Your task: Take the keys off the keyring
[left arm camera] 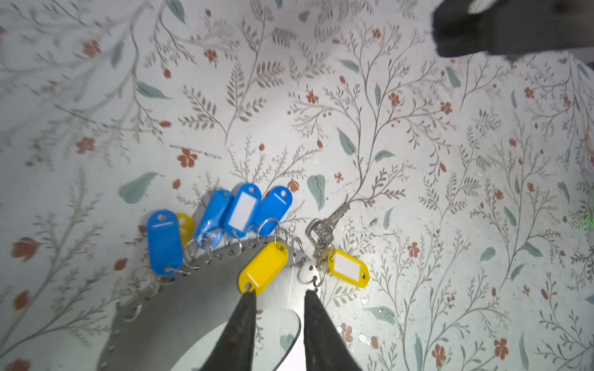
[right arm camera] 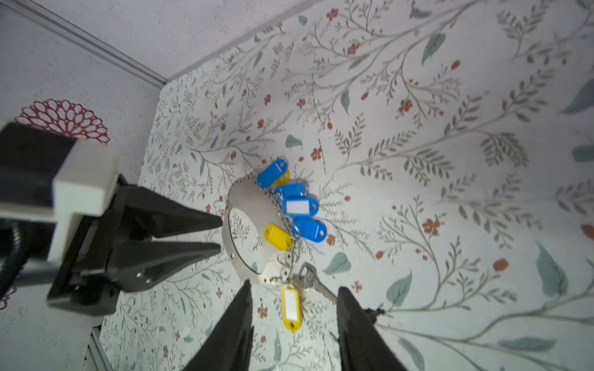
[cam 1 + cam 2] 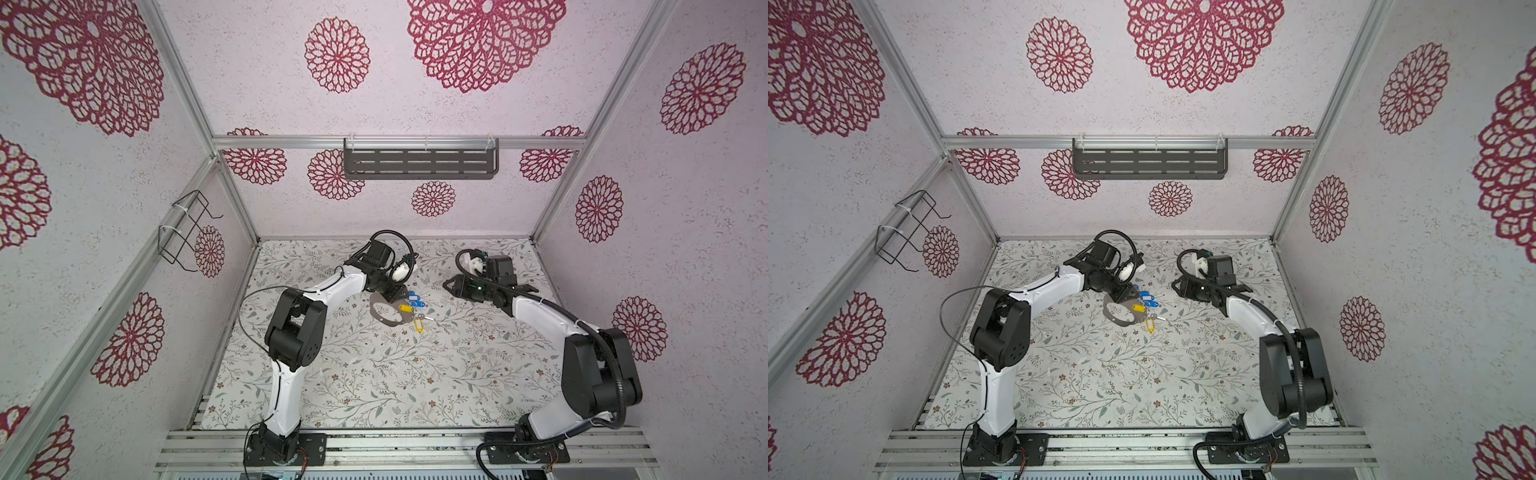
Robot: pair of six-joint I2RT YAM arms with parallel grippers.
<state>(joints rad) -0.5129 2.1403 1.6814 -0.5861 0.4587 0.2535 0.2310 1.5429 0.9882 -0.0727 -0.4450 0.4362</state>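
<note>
You are seeing keys [image 1: 242, 207] showing blue on some, yellow on others, several carrying white label windows. Keyring [image 1: 193, 302]: showing flat grey. Table cover [image 3: 374, 374]: showing pale ground, grey-green leaf sprigs, small rust-red flowers. Walls [image 3: 415, 108]: showing speckled off-white, carrying crimson lace rosettes. Arms [image 3: 286, 386]: showing white shells, black joints.

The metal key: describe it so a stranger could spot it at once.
On the floral table lies a grey ring fringed with blue and yellow tags. Beside the white-labelled yellow tag is the key, the only silver blade among coloured plastic.
</note>
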